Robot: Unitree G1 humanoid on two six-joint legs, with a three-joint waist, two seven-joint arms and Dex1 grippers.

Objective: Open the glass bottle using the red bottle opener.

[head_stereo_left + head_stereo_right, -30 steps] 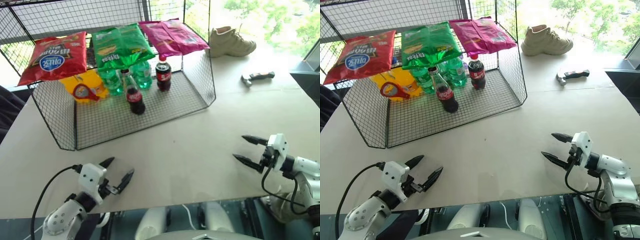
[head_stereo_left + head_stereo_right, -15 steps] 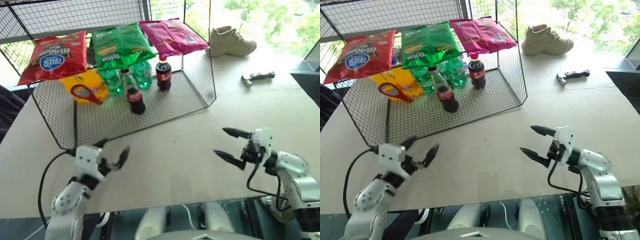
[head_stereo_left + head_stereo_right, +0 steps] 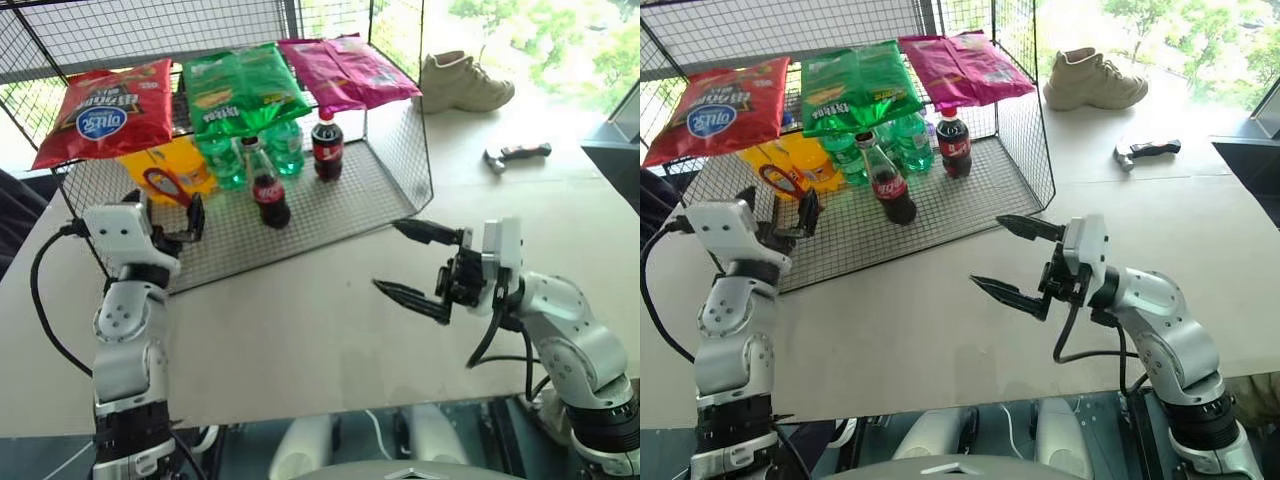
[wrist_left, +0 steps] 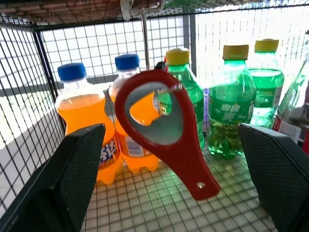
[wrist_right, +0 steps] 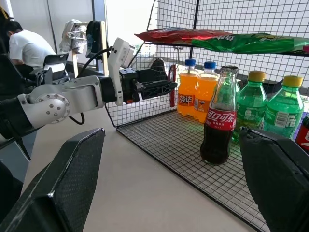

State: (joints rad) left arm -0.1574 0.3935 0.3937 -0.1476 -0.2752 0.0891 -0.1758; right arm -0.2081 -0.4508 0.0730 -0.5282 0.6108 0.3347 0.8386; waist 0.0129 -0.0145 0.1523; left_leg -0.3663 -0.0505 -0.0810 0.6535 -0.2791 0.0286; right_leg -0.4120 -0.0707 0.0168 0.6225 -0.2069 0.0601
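Observation:
The glass bottle (image 3: pixel 268 190) stands upright on the floor of the wire rack (image 3: pixel 400 190), dark inside, with a red label. Left of it the red bottle opener (image 4: pixel 169 130) hangs ring-up from a hook, in front of the orange bottles. My left gripper (image 3: pixel 170 210) is raised at the rack's open front. It is open, one finger on each side of the opener and short of it. My right gripper (image 3: pixel 387 256) hovers open over the table in front of the rack. It points left toward the bottle (image 5: pixel 218 123) and holds nothing.
Red (image 3: pixel 105 110), green (image 3: pixel 240 90) and pink (image 3: pixel 345 70) snack bags lie on the rack's top shelf. Green bottles (image 4: pixel 231 96), orange bottles (image 4: pixel 84 121) and a plastic cola bottle (image 3: pixel 326 148) stand behind. A shoe (image 3: pixel 460 85) and a grey-black tool (image 3: pixel 515 155) lie far right. A person (image 5: pixel 24 48) sits beyond the table.
Both arms have risen. The left gripper went up and forward from the table's near edge to the opener. The right gripper swung left toward the table's middle. Both stayed open.

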